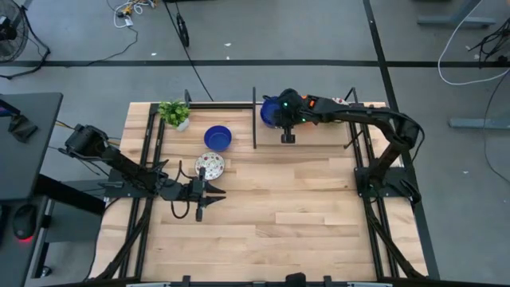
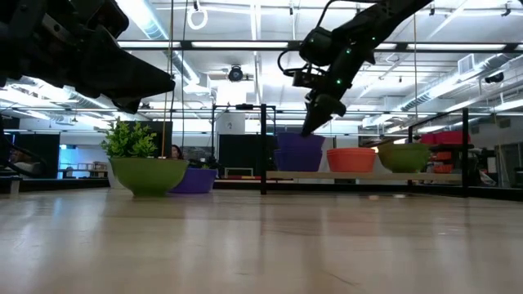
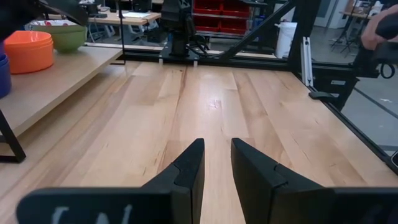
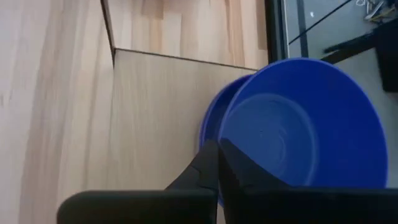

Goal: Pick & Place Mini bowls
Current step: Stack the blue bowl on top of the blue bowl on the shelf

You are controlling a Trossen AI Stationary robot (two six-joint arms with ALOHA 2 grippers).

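Now your right gripper [image 4: 217,163] pinches a blue bowl [image 4: 298,121] over the stack; two bowls wait, left gripper [image 3: 216,163] nearly shut.

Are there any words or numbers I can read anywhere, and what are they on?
No text reads clearly in any view.
Pale letter-like marks on the left gripper body, in the left wrist view: cut off at the picture's edge, unreadable.
The blue bowls at the right gripper: plain, no writing.
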